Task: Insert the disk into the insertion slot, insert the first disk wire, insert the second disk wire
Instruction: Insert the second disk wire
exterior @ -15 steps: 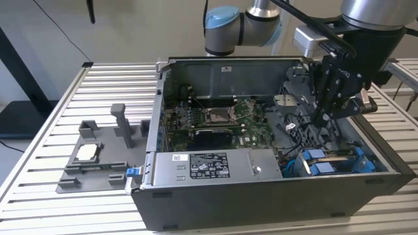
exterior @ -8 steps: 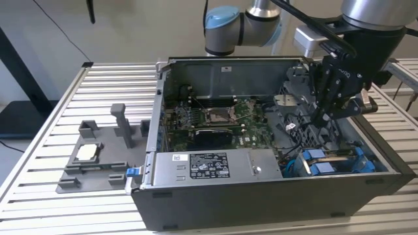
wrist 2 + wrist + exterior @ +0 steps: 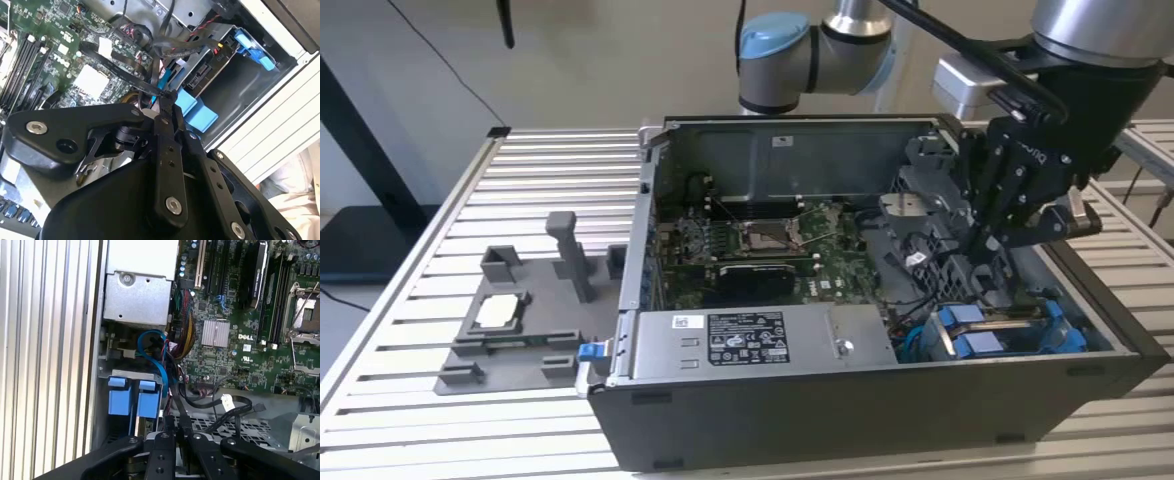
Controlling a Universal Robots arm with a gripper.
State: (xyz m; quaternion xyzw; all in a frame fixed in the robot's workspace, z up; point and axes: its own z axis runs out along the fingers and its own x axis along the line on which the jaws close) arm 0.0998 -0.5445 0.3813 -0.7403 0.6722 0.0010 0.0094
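One open computer case (image 3: 881,420) lies on a slatted metal table (image 3: 547,170), and the arm's gripper (image 3: 983,262) reaches down into it at about three o'clock from the green motherboard (image 3: 761,245) in the exterior view. In both wrist views the black fingers (image 3: 172,432) stand almost together, pinched on a thin black wire (image 3: 127,75) whose end sits right at their tips; the wire's flat length runs away across the motherboard (image 3: 60,50) toward a white tag. The insertion slot (image 3: 1007,330), a dark grey cage with blue plastic tabs, sits at roughly four o'clock in the case in the exterior view, just below the gripper, and a board-like piece shows between its blue tabs (image 3: 129,399) in the first wrist view, though whether that is the disk I cannot tell. A blue cable (image 3: 155,355) loops above those tabs beside a bundle of coloured wires. The silver power-supply box (image 3: 747,345) lies along the near wall at six o'clock from the motherboard. At nine o'clock from the case, right beside it on the table, rests a grey fixture tray (image 3: 520,335) holding a small silver chip (image 3: 500,312).
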